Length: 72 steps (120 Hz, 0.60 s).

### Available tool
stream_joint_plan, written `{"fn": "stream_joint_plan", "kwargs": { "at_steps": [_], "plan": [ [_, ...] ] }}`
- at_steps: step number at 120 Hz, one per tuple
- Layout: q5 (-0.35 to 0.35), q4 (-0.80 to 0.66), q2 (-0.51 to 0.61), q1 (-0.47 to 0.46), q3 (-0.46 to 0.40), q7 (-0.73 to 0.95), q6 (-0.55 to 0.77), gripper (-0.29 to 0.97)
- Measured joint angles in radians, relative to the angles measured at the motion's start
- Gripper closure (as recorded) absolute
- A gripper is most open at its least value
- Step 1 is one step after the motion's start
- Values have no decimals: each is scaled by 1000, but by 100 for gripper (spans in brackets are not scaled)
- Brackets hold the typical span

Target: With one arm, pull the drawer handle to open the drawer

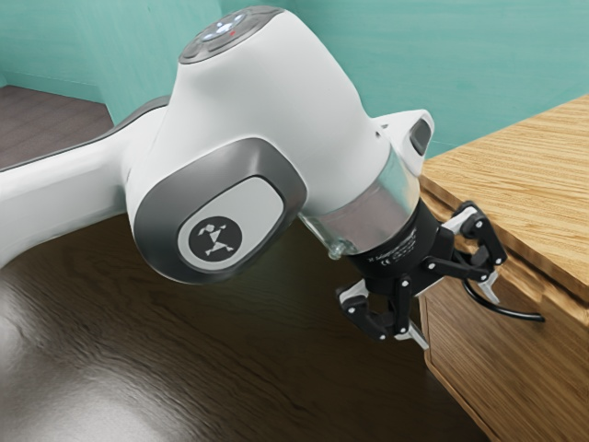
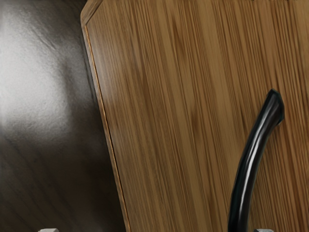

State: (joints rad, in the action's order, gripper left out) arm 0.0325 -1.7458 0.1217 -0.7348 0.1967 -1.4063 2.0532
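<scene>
Black and curved, the drawer handle (image 1: 515,315) stands off the wooden drawer front (image 1: 497,368) right at the gripper (image 1: 453,313). The gripper's two fingers are spread wide with nothing pinched between them, and the upper fingertip sits just beside the handle's near end. In the wrist view the handle (image 2: 251,164) runs along the wood grain ahead of the gripper, off toward one finger's side. Dark glossy floor (image 1: 184,368) lies behind the gripper, and the cabinet top (image 1: 525,184) juts out above it.
</scene>
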Motion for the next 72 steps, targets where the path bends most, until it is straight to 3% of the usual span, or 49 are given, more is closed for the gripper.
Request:
{"fn": "stream_joint_plan", "kwargs": {
  "at_steps": [27, 72],
  "plan": [
    [-16, -91, 78, -2, 1, 2, 13, 27],
    [-40, -278, 260, 2, 0, 1, 37, 31]
  ]
}}
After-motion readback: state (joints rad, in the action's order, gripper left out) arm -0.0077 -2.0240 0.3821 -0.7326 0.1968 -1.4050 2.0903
